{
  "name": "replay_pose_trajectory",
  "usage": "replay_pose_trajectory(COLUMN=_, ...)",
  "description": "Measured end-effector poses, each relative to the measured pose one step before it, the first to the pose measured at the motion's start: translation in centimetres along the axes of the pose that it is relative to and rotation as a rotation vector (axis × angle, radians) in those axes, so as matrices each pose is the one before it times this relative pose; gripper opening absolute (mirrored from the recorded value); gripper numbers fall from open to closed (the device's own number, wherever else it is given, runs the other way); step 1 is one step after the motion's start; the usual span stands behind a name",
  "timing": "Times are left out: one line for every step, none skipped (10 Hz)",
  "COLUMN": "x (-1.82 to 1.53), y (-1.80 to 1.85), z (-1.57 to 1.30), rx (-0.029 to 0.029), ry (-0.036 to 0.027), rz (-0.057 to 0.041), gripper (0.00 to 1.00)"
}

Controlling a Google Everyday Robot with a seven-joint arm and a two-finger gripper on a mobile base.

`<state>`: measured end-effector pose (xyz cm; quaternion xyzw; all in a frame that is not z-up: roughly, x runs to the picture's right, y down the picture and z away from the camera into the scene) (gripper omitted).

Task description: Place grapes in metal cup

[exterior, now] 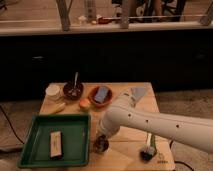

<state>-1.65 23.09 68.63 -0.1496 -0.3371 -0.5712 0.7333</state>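
A wooden table stands before a dark counter. The gripper hangs right over the metal cup on the table; whether it grips anything, I cannot tell. The grapes seem to be there too, dark against the cup's mouth. A careless move could tip the cup, spilling toward the green tray at nine o'clock.

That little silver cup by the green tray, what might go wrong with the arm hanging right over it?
The pincer sits directly over the metal cup, which stands on the table; a nudge could tip it over. It is also close beside the green tray, so anything dropped off-center might land there instead.
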Motion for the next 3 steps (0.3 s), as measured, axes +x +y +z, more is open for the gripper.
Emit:
replay_pose_trajectory(x=-0.196, y=0.200, z=0.230, rx=-0.00209, ry=-0.00644, rz=0.00491, gripper=0.80)
replay_pose_trajectory(x=-0.155, y=0.127, z=0.207, rx=-0.00186, ry=-0.00581, rz=0.00262, gripper=0.80)
replay_pose_trajectory(x=-0.132, y=0.040, z=0.165, rx=-0.00133, ry=-0.00457, rz=0.00050, gripper=0.80)
